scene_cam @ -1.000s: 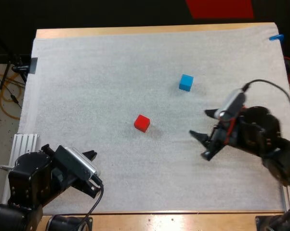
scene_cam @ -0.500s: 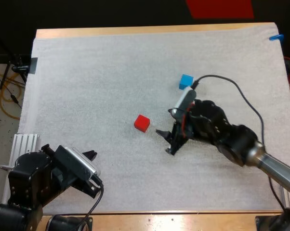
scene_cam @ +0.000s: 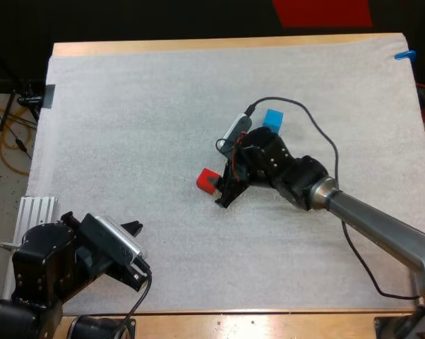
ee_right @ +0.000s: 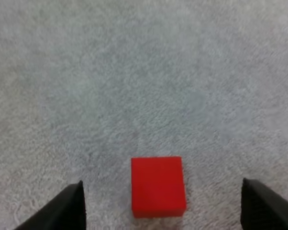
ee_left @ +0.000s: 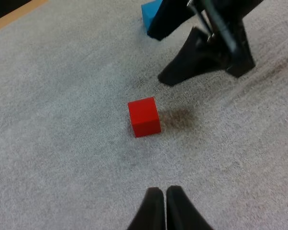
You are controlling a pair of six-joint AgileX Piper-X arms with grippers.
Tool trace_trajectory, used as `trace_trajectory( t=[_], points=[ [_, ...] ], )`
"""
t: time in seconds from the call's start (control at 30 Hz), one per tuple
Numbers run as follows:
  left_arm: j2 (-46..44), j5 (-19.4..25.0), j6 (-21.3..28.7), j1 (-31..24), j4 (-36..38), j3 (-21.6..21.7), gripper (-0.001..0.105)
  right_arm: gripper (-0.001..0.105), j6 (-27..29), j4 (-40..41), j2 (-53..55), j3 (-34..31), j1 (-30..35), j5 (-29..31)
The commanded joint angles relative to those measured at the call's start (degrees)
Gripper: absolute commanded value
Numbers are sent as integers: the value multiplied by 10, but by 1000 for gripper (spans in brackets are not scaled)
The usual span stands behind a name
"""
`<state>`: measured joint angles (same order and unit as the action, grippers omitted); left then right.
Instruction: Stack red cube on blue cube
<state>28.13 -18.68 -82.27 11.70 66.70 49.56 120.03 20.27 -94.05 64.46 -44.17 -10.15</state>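
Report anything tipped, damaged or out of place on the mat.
Nothing stands out. The small red cube lies flat on the white mat, the open right gripper at it; the small blue cube lies flat farther off. The left gripper is shut, empty.

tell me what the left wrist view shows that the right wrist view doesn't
Left wrist view: the blue cube, partly behind the right hand, and my left hand, its fingers touching, shut on nothing. Right wrist view: the right hand's own fingers standing wide apart, with the red cube seen between them, untouched. Shared: the red cube lying on the white mat.
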Motion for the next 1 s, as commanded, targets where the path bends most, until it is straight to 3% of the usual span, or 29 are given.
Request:
trace_trajectory(
  t=[0.0, 0.5, 0.7, 0.97],
  points=[
    [-3, -5, -2, 1, -1, 1, 0, 66, 2, -8, -6, 6, -6, -15],
    [-3, -5, -14, 1, -1, 1, 0, 66, 1, -81, -99, 20, -25, 56],
    [-3, -9, -14, 1, 6, 1, 0, 66, 1, -79, -148, 68, -23, 70],
    [-3, -9, -13, 1, 16, 1, 0, 66, 1, -20, -183, 101, -20, 69]
  ],
)
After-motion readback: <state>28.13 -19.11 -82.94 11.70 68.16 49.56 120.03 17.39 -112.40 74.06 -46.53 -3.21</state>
